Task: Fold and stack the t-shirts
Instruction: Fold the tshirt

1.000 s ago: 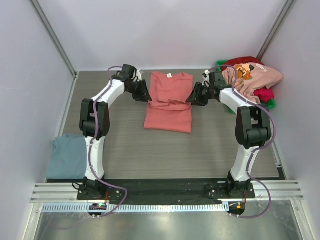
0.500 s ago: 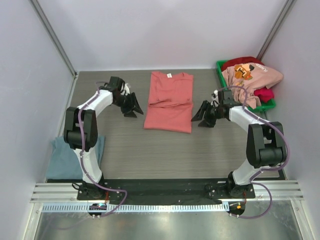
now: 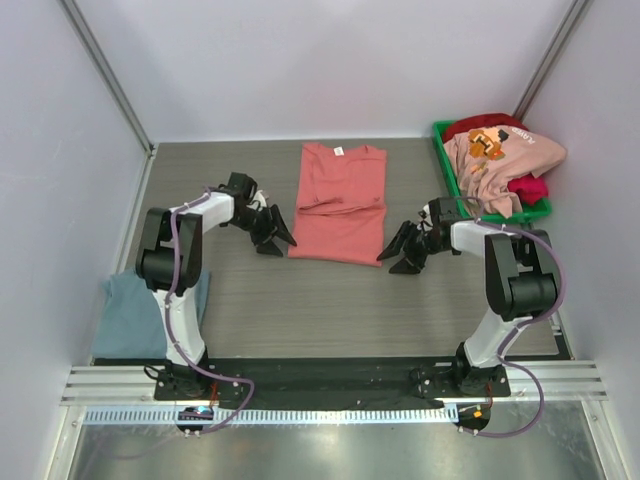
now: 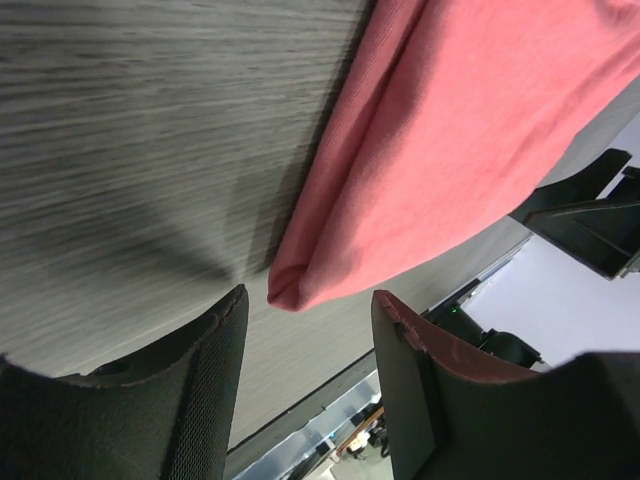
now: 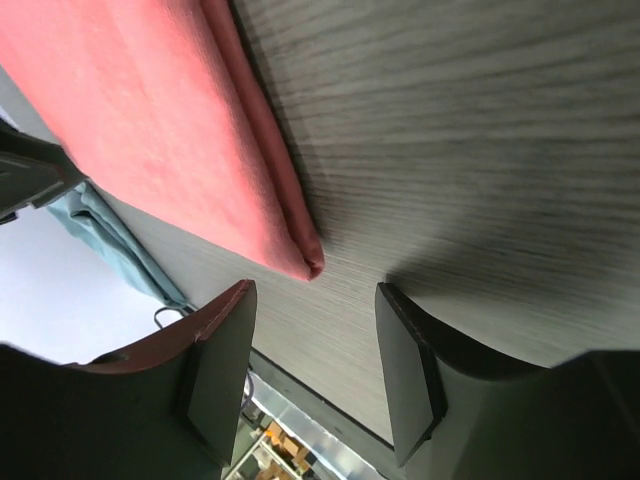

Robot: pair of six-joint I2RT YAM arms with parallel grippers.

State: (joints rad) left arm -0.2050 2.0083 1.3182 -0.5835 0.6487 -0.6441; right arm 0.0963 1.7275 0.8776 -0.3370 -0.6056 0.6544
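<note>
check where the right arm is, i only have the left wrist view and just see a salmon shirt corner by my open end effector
Observer: The right end effector is open, low at the near right corner of the salmon-red t-shirt, gripping nothing.
Operator: any shirt folded already
Observer: A grey-blue t-shirt, apparently folded, lies at the near left edge of the table.
Operator: what's left to do
Observer: A light pink t-shirt and a crimson t-shirt are heaped in the green bin at the far right.
</note>
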